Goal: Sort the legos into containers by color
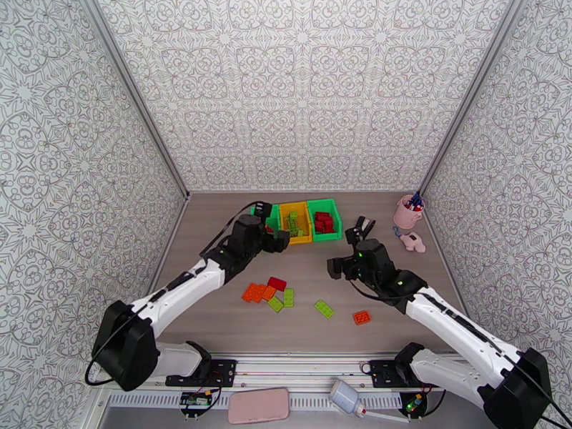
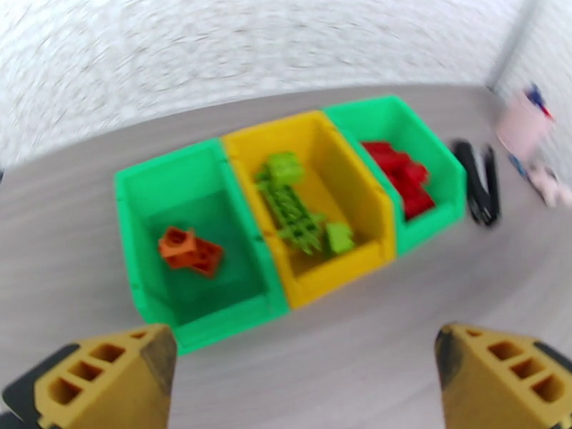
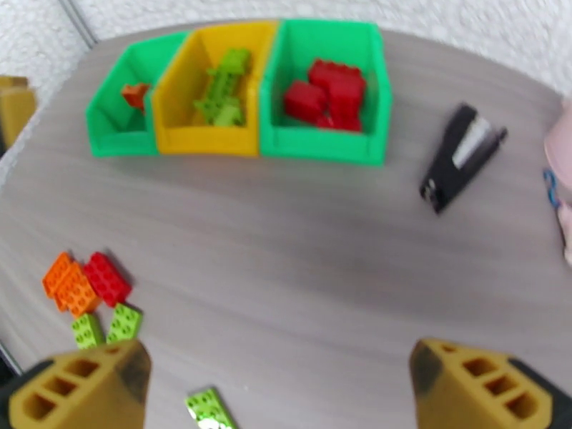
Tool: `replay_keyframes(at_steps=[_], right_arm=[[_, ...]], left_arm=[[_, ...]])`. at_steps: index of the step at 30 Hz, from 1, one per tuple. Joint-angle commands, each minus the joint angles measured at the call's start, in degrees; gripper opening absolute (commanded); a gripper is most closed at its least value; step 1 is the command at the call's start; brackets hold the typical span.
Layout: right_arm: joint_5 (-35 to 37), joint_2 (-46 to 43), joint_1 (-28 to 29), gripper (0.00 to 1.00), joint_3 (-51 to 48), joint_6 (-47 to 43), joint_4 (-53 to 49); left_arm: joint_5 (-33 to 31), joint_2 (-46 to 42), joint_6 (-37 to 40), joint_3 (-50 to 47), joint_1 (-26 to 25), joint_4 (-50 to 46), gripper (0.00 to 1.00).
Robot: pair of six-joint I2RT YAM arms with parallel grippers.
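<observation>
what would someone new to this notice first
Far across the table, orange legos sit in the left green bin, lime legos in the yellow bin, red legos in the right green bin. Loose legos cluster in front of them; the left gripper and right gripper hang open.

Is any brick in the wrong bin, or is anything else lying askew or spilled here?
Nothing stands out. The left green bin holds only orange bricks, the yellow bin only lime ones, the right green bin only red ones. The loose bricks on the table are simply unsorted.
</observation>
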Motion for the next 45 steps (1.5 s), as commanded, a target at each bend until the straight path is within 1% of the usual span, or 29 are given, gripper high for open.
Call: replay_keyframes(at_steps=[1, 3, 5, 7, 8, 10, 12, 16, 20, 24, 32, 38, 45], right_arm=[[3.3, -0.6, 0.3, 1.00, -1.1, 8.9, -14.4], [2.7, -0.3, 0.3, 1.00, -1.6, 10.6, -18.1], [2.8, -0.1, 0.4, 1.00, -2.0, 14.3, -21.7], [2.4, 0.0, 0.3, 1.00, -2.5, 18.9, -24.3], [1.4, -0.3, 0.3, 1.00, -3.1, 21.2, -25.0], [-1.3, -0.8, 0.3, 1.00, -4.8, 25.5, -25.4], [-4.5, -1.7, 0.3, 1.00, -7.2, 29.8, -24.8], [-9.2, -3.8, 0.3, 0.99, -12.8, 38.4, -22.7], [-11.0, -4.6, 0.3, 0.97, -15.7, 40.9, -18.9], [-13.3, -1.2, 0.3, 0.93, -15.6, 40.0, -15.7], [-12.1, 5.3, 0.3, 0.76, -13.7, 38.7, -12.4], [-10.5, 6.6, 0.3, 0.62, -12.9, 37.8, -12.3], [-8.3, 9.7, 0.0, 0.53, -11.0, 35.3, -13.0]], left_arm=[[5.7, -3.4, 10.6, -5.5, -4.2, 1.4, 1.00], [9.7, -5.3, 12.6, -8.7, -6.0, 3.3, 1.00], [14.2, -7.0, 14.3, -12.2, -7.6, 6.7, 1.00], [18.1, -7.8, 15.5, -16.0, -8.7, 11.9, 1.00], [21.3, -8.1, 16.9, -18.1, -9.0, 14.9, 1.00], [25.1, -8.0, 20.2, -21.6, -9.9, 20.0, 1.00], [26.5, -7.4, 23.1, -24.0, -11.2, 23.3, 1.00], [29.2, -5.5, 28.4, -25.3, -12.9, 23.8, 1.00], [29.1, -5.7, 29.7, -25.8, -15.1, 23.9, 1.00], [28.8, -6.3, 31.4, -26.2, -16.3, 22.5, 1.00], [28.1, -7.4, 31.8, -26.2, -16.7, 21.3, 1.00], [26.4, -7.8, 32.7, -26.4, -16.9, 21.0, 1.00], [26.3, -7.6, 32.5, -26.5, -16.9, 21.3, 1.00]])
